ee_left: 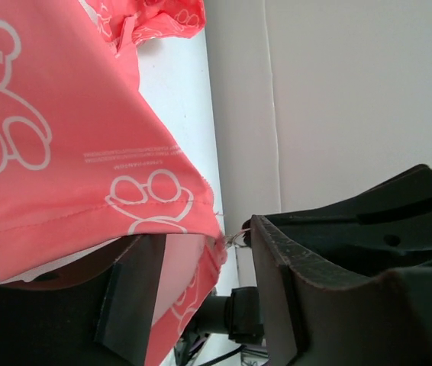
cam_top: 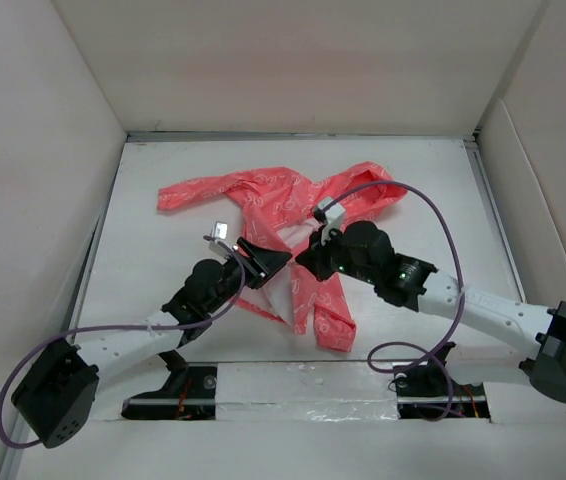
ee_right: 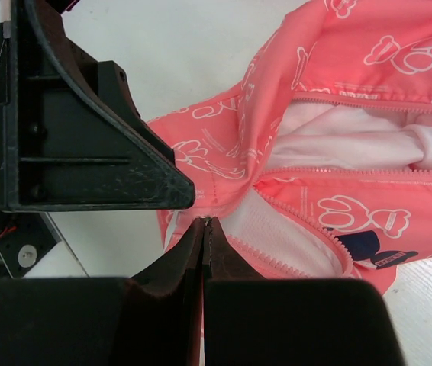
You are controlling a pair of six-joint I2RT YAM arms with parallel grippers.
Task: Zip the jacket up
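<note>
The coral-pink jacket (cam_top: 283, 195) lies spread open on the white table, its pale lining (ee_right: 353, 145) showing. The two rows of zipper teeth (ee_right: 300, 263) run apart and meet at the lower front. There my right gripper (ee_right: 204, 223) is shut, its tips pinching a small bit of the jacket where the rows join. My left gripper (cam_top: 266, 262) faces the right gripper (cam_top: 311, 262) closely. Its jaws stand open around the jacket's (ee_left: 63, 152) hem, which hangs between the fingers near the left one. A small metal piece (ee_left: 235, 238) sits just off its right finger (ee_left: 277, 267).
The white table (cam_top: 163, 260) is boxed in by tall white walls (cam_top: 313, 60) at the back and both sides. Purple cables (cam_top: 433, 215) loop over each arm. The arm bases sit in a slot (cam_top: 303, 385) at the near edge.
</note>
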